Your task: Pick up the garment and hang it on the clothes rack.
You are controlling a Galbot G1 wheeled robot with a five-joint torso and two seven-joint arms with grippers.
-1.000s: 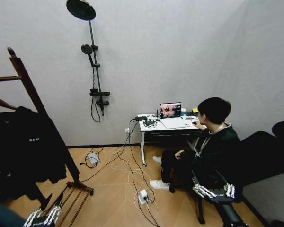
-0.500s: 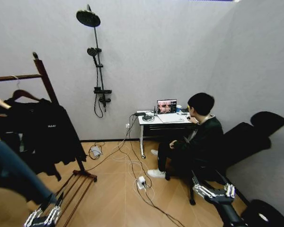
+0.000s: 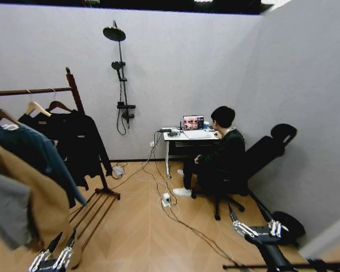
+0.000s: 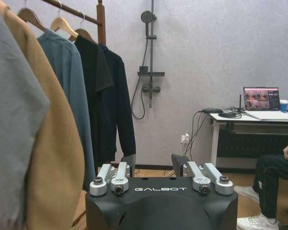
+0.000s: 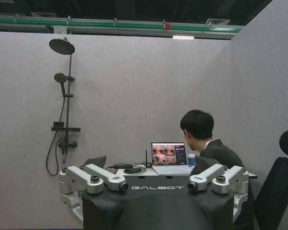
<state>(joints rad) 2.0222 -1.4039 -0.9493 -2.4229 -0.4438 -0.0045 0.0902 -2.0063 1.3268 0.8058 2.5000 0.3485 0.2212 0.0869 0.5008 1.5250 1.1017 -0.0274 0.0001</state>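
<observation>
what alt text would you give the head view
The black garment hangs on the wooden clothes rack at left beside other clothes. Left gripper and right gripper sit low, empty and open, over the wood floor.

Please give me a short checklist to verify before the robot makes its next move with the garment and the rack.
1. Left gripper open, holding nothing: ok.
2. Right gripper open, holding nothing: ok.
3. Garment already on the clothes rack, at its post end: ok.
4. Free rod space beside it: cannot tell.
5. Floor near the rack: cables lie there, not ok.
</observation>
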